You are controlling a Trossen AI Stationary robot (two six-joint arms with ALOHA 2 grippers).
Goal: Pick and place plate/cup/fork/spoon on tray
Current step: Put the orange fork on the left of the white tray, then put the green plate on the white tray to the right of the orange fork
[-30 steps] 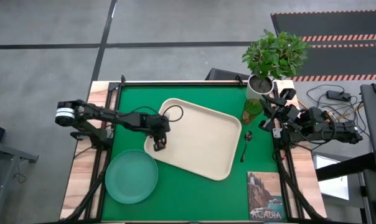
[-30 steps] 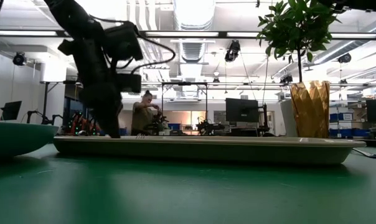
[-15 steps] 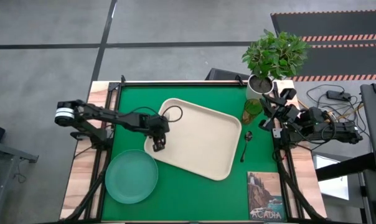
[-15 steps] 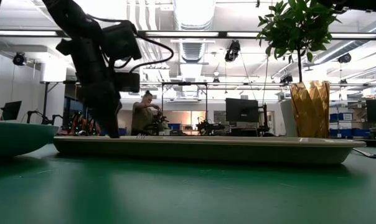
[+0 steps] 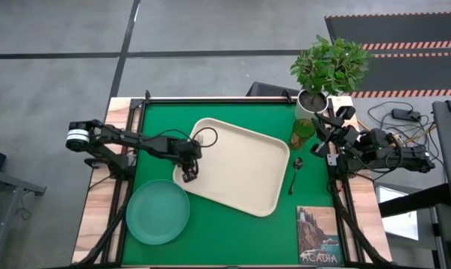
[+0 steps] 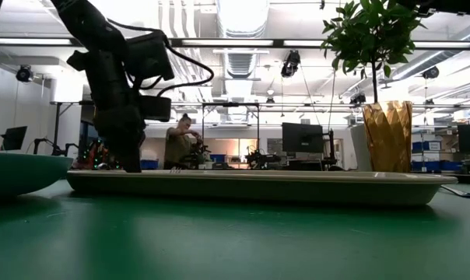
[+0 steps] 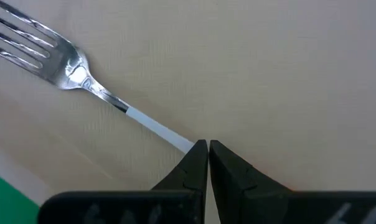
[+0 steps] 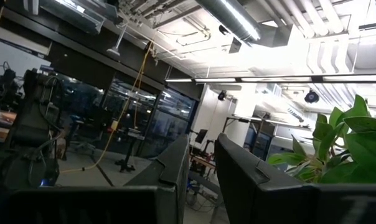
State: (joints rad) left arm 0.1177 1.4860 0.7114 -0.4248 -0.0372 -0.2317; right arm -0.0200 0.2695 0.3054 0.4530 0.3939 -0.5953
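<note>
One of the four items, the fork [image 7: 82, 81], already lies on the tray [image 5: 248, 179], near its left edge. The left end effector [image 5: 189, 174] stands low over that corner, and in the left wrist view its fingers are pressed together on the fork's handle, with the tines flat on the tray floor. It looks like the release is the step in hand. The risk is that the arm lifts before the fingers part; then the fork would be dragged or tipped, and it could slide toward the rim or off onto the green mat [image 5: 210, 239].

The plate [image 5: 157, 211] lies on the mat, just beside the tray's lower left corner. The left arm could brush it when it pulls away, because it passes close.

The cup [image 5: 302, 133] and the spoon [image 5: 295, 172] stay on the mat at the tray's right side, the cup next to the plant pot [image 5: 311, 103]. The right end effector [image 5: 324, 146] waits near them with its fingers slightly apart. A reach for the cup could knock the pot.
</note>
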